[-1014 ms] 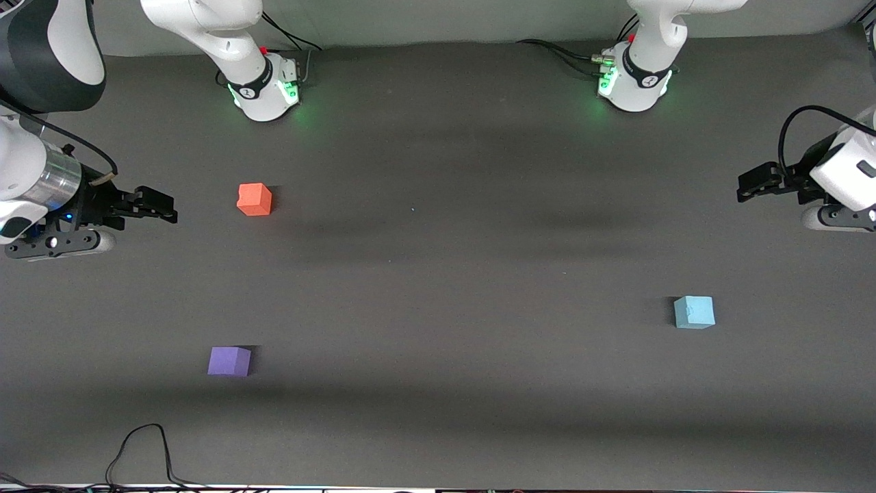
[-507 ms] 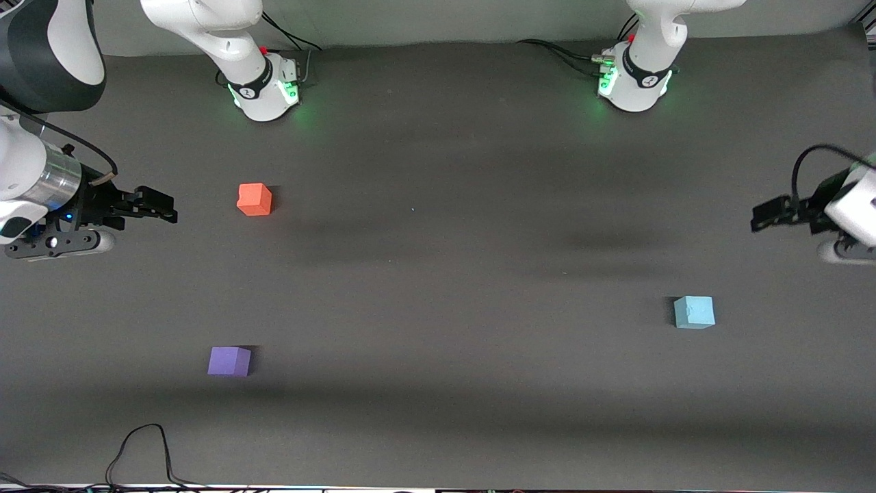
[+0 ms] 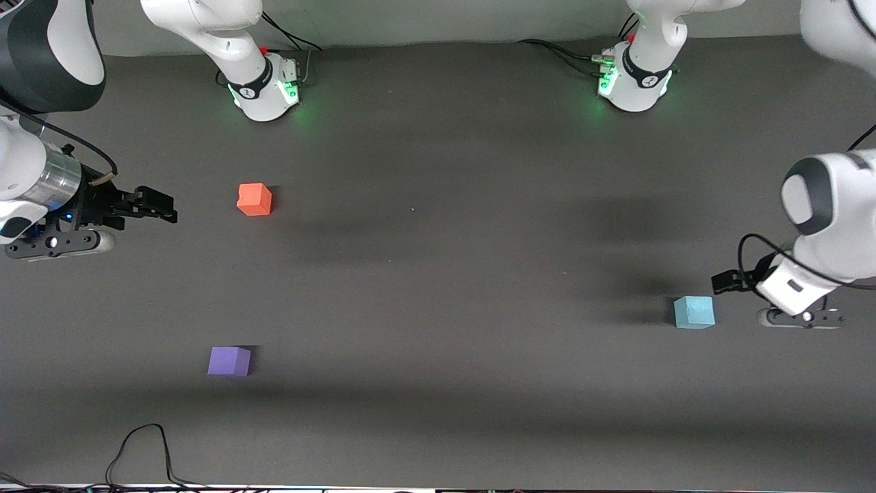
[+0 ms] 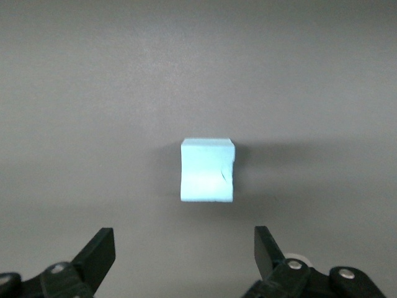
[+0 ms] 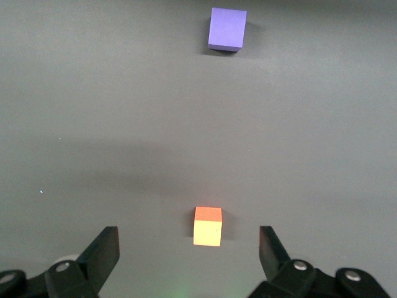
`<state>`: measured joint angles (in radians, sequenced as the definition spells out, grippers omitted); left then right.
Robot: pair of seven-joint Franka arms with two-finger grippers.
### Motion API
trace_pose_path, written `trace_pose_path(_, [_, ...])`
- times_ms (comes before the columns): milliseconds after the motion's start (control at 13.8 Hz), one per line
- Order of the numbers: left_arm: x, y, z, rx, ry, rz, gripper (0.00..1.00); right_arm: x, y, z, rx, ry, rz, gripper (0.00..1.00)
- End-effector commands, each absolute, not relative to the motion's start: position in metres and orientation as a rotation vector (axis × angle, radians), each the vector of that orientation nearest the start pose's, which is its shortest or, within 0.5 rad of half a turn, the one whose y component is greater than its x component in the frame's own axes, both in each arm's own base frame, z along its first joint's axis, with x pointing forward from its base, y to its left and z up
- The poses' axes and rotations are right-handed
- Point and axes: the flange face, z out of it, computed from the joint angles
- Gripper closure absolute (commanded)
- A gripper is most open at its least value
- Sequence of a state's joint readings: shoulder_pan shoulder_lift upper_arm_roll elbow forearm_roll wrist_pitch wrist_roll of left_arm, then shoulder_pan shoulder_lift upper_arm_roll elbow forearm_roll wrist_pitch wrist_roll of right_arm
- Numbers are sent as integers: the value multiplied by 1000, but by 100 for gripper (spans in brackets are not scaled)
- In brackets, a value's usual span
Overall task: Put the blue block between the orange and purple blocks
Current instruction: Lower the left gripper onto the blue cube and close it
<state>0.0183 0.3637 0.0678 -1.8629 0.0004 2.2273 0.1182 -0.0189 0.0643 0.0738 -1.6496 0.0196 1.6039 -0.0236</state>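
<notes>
The blue block [image 3: 694,312] lies on the dark table toward the left arm's end. My left gripper [image 3: 725,281] hovers close beside it, open and empty. In the left wrist view the blue block [image 4: 208,169] sits ahead of the left gripper [image 4: 183,236], outside its fingers. The orange block [image 3: 254,199] and the purple block [image 3: 229,361] lie toward the right arm's end, the purple one nearer the front camera. My right gripper [image 3: 164,205] waits high above the table, short of the orange block, open and empty. The right wrist view shows the orange block [image 5: 208,226] just ahead of the right gripper [image 5: 188,231], and the purple block [image 5: 227,28] farther off.
Both arm bases [image 3: 263,89] [image 3: 633,82] stand at the table's edge farthest from the front camera. A black cable [image 3: 144,445] loops onto the table at the edge nearest that camera, below the purple block.
The left arm has swung toward the front camera and brought its open gripper close to the blue block. The right arm and all three blocks have stayed put.
</notes>
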Motion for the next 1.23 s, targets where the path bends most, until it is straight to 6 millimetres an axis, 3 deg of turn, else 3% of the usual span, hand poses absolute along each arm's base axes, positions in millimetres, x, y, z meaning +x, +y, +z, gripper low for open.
trace_pose_path(0, [632, 45, 287, -3102, 107, -22, 0, 567, 32, 559, -3120, -145, 177, 0])
trace_pose_path(434, [625, 39, 212, -3097, 124, -52, 0, 567, 32, 559, -3120, -145, 177, 0])
trace_pose_path(796, [620, 38, 200, -3109, 88, -24, 1, 567, 32, 559, -3120, -145, 177, 0])
trace_pose_path(869, [620, 38, 199, -3110, 83, -14, 19, 567, 32, 559, -3120, -145, 177, 0])
trace_pose_path(941, [619, 39, 199, -3110, 78, -7, 47, 567, 32, 559, -3120, -145, 177, 0])
trace_pose_path(1014, [619, 39, 199, -3112, 65, -3, 60, 567, 32, 559, -3120, -145, 177, 0])
trace_pose_path(1158, [619, 37, 199, -3112, 17, -3, 72, 567, 32, 559, -3120, -145, 177, 0])
